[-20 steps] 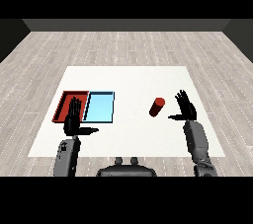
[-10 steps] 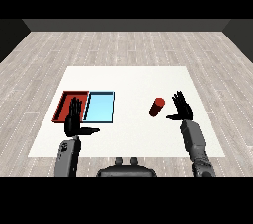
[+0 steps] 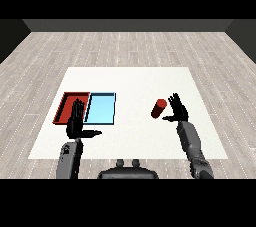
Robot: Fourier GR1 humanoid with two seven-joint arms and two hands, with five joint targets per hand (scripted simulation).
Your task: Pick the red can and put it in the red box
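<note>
The red can [image 3: 159, 109] stands upright on the white table, right of centre. My right hand [image 3: 178, 109] is open just to the can's right, fingers spread and thumb pointing toward it, with a small gap between them. The red tray [image 3: 69, 102] lies at the left, beside the light blue tray [image 3: 101, 108]. My left hand [image 3: 77, 121] is open, fingers straight up and thumb out, hovering over the near edge of the red tray and hiding part of it.
The two trays sit side by side on the table's left half. The white table [image 3: 130, 83] stretches behind and between the trays and the can. Grey wooden floor surrounds the table.
My right hand has moved left toward the can, narrowing the gap. The left hand and the can have stayed put.
</note>
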